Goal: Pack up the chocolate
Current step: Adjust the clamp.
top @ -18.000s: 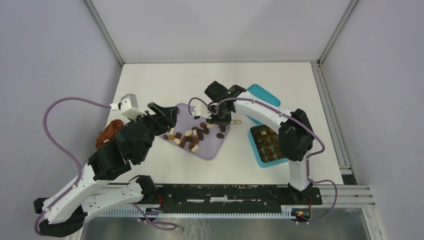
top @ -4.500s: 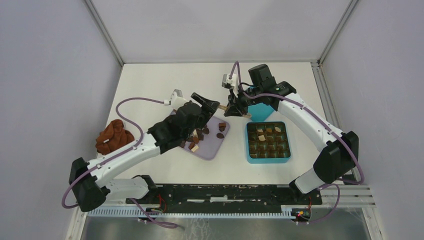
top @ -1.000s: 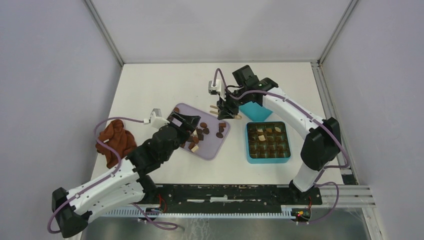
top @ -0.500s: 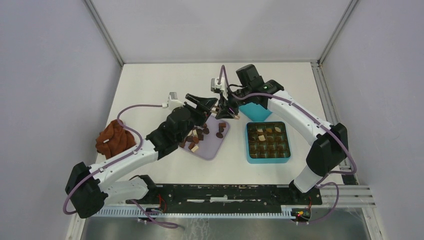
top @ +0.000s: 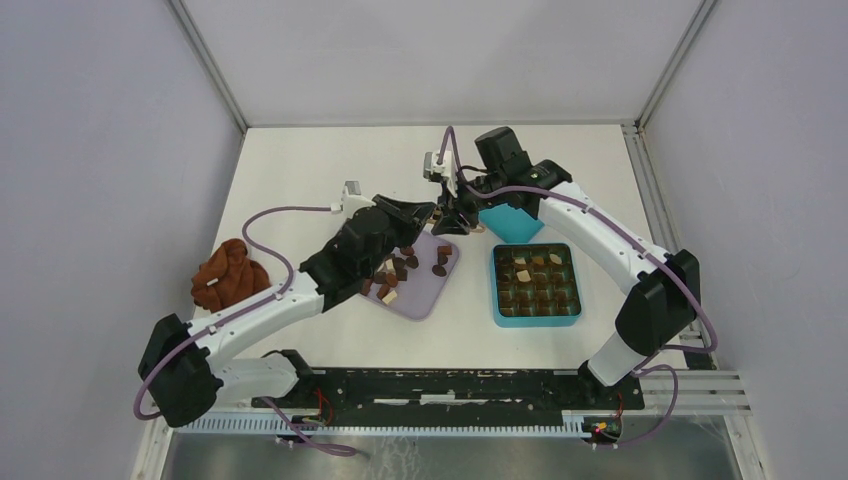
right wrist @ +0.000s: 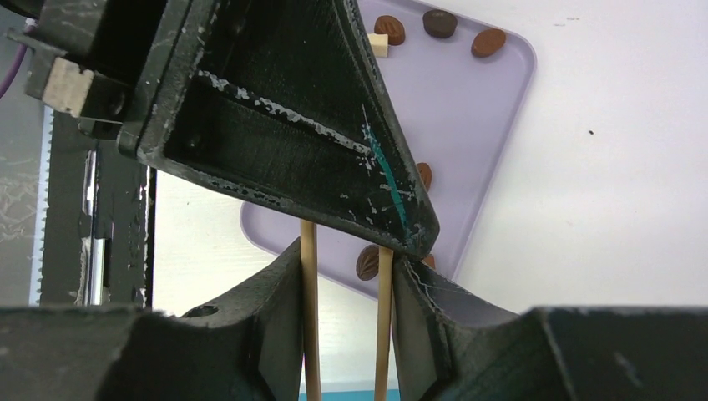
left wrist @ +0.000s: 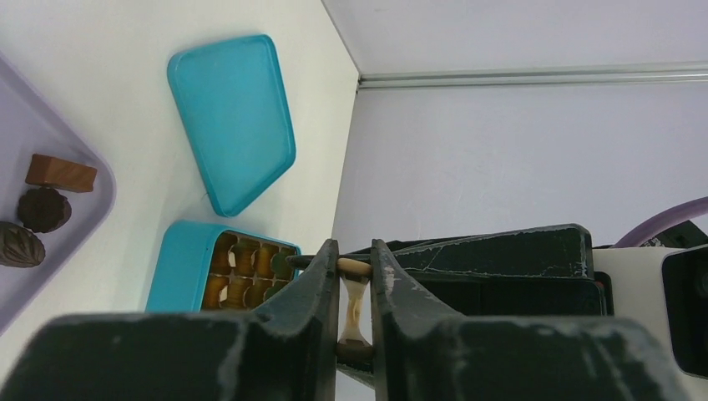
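Centre of frame, chocolate (top: 398,268): loose brown and cream pieces on lavender tray (top: 422,297).
Teal box (top: 497,290): right of tray, open; pale and brown pieces in upper cells, other cells too dark to tell.
Lid (top: 505,222): above box, partly under right arm.
Left gripper (left wrist: 355,251): arm stretched up-right over tray; jaws clenched on wooden tongs (left wrist: 355,307).
Right gripper (right wrist: 346,251): arm arched in from right, grasping the same tongs, tip to tip with left.
Cloth (top: 228,275): left of frame, apart.
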Motion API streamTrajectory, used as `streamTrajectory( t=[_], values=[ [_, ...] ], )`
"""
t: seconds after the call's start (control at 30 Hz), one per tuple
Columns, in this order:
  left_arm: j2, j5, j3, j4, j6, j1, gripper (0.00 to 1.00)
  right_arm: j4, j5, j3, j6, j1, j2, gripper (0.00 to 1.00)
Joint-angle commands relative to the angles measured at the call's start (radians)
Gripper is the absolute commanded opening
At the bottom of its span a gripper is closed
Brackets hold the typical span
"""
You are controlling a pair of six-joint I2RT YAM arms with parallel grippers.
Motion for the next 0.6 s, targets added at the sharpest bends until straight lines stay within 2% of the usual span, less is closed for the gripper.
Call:
streamTrajectory(
  t=[0.0, 0.1, 0.17, 0.4, 0.57],
  values=[
    [0.009, 0.017, 0.052, -0.003, -0.029, 0.001, 0.13, 0.038, -0.001, 0.004, 0.015, 0.001, -0.025, 0.42],
    [-0.01, 0.006, 0.036, 0.0, -0.042, 0.004, 0.06, 0.036, -0.023, -0.001, 0.009, -0.006, -0.034, 0.43],
    [-0.029, 0.002, 0.019, 0.006, -0.047, 0.007, 0.03, 0.028, -0.099, -0.003, 0.007, -0.03, -0.033, 0.47],
    [-0.089, 0.003, -0.046, 0.038, -0.094, 0.021, 0.02, 0.084, -0.26, -0.07, 0.047, -0.075, -0.058, 0.63],
    [-0.085, 0.026, -0.051, 0.059, -0.11, 0.021, 0.02, 0.157, -0.319, -0.092, 0.092, -0.076, -0.072, 0.65]
  ],
)
